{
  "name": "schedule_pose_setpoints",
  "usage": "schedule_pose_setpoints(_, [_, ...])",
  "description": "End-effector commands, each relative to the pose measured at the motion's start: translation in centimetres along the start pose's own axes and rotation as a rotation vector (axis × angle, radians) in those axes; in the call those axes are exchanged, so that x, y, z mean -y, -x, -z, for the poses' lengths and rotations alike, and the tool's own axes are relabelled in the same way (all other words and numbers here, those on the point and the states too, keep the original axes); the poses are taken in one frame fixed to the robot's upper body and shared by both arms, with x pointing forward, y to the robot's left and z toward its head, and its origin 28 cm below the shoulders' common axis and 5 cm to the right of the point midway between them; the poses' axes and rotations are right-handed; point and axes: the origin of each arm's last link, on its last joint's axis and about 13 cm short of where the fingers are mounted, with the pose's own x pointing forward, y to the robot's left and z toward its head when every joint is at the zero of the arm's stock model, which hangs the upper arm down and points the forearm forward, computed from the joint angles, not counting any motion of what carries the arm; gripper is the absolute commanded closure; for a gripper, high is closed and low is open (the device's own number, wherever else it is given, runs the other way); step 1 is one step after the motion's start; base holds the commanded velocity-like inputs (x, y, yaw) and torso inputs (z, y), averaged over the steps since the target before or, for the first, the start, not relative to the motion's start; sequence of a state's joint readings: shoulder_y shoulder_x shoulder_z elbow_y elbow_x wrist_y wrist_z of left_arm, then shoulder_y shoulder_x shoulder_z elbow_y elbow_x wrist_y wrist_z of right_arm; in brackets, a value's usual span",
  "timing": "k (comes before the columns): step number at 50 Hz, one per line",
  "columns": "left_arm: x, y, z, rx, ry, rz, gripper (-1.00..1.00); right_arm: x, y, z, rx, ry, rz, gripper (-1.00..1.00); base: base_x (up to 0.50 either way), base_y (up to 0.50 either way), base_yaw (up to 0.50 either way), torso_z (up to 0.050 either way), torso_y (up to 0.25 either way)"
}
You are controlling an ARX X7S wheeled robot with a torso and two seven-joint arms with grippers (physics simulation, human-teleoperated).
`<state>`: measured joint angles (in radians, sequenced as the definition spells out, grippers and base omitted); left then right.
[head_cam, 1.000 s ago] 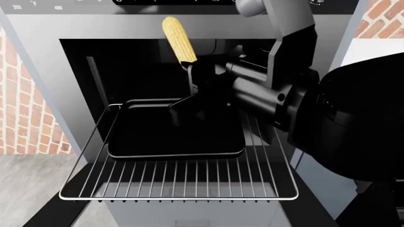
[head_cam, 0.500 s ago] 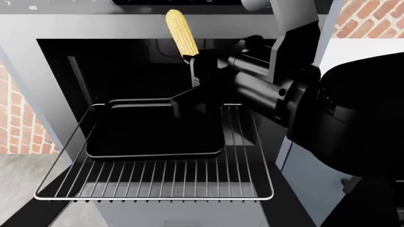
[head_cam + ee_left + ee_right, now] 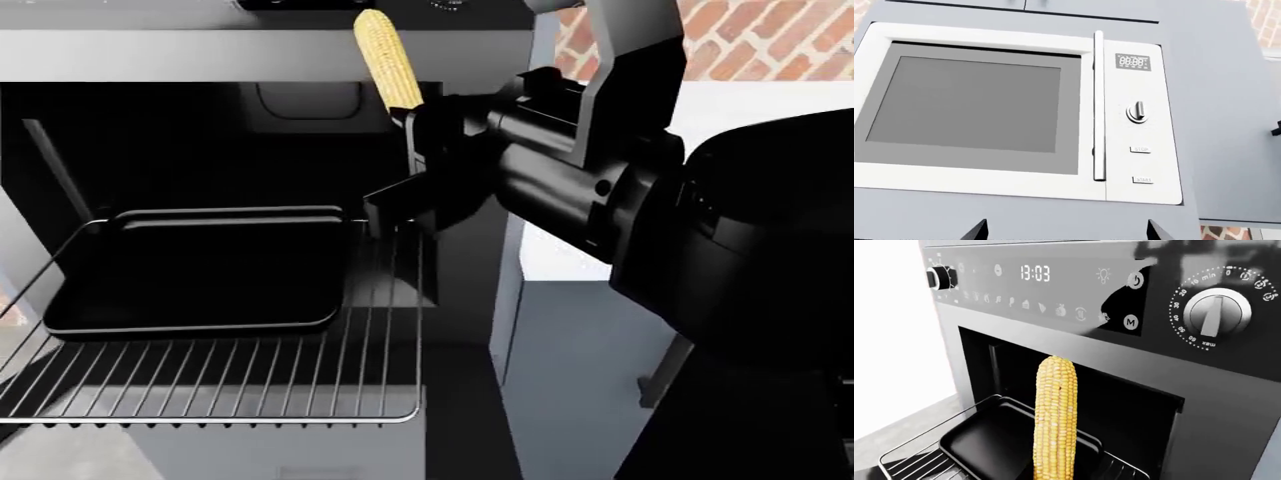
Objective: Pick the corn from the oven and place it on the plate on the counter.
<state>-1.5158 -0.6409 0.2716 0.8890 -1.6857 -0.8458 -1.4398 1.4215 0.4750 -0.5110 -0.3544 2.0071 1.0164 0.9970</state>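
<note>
My right gripper (image 3: 404, 118) is shut on the base of the yellow corn (image 3: 386, 58), which stands upright in front of the right part of the open oven (image 3: 187, 140). The corn fills the middle of the right wrist view (image 3: 1055, 420), in front of the oven cavity (image 3: 1121, 410). The black baking tray (image 3: 187, 270) lies bare on the pulled-out wire rack (image 3: 267, 380). The left gripper's fingertips (image 3: 978, 231) stand wide apart, open and empty, facing a white microwave (image 3: 987, 105). The plate is out of view. A white counter (image 3: 587, 262) strip shows right of the oven.
The oven's control panel (image 3: 1054, 285) with a lit clock and a timer knob (image 3: 1214, 315) sits above the cavity. A brick wall (image 3: 767, 50) stands at the back right. The grey cabinet side (image 3: 574, 380) is right of the oven. My right arm (image 3: 667, 220) covers the right side.
The head view has swung right: the oven, rack and tray have slid left in the picture. The corn stays gripped, upright, in my right gripper, now in front of the oven's right part.
</note>
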Motion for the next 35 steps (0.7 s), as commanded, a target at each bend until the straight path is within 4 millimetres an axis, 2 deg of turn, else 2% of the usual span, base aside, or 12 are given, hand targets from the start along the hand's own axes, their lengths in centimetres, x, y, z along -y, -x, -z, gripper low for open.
schedule_pose_setpoints(1, [-0.01, -0.02, 0.03, -0.001, -0.001, 0.000, -1.00, 0.07, 0.01, -0.27, 0.018, 0.001, 0.009, 1.00, 0.00, -0.50, 0.00, 0.000, 0.000])
schedule_pose_setpoints(35, [-0.10, 0.15, 0.00, 0.001, -0.001, -0.007, -1.00, 0.04, -0.10, -0.12, 0.021, -0.003, 0.007, 1.00, 0.00, -0.50, 0.00, 0.000, 0.000])
